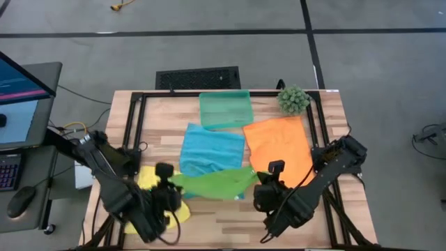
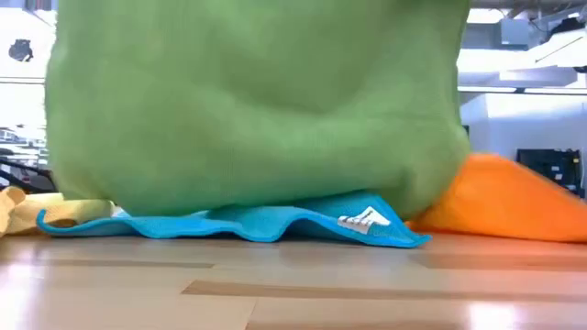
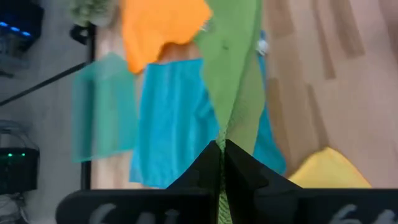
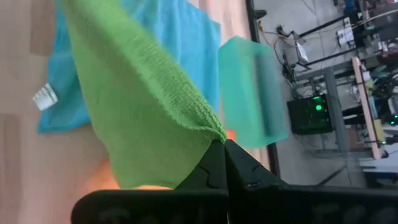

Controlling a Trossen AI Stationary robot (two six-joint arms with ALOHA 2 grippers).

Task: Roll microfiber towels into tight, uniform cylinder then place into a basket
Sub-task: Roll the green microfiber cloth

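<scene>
Right wrist: nubby green towel (image 4: 143, 118) pinched.

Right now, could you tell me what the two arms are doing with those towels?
Both arms are holding the green towel stretched between them near the table's front. The left pincer is shut on one end, the right pincer on the other. Its lower part drapes over the blue towel, which lies flat mid-table. The orange towel lies to the right, the yellow towel by the left arm. Nothing looks rolled yet, and the teal basket at the back holds no towel.
</scene>
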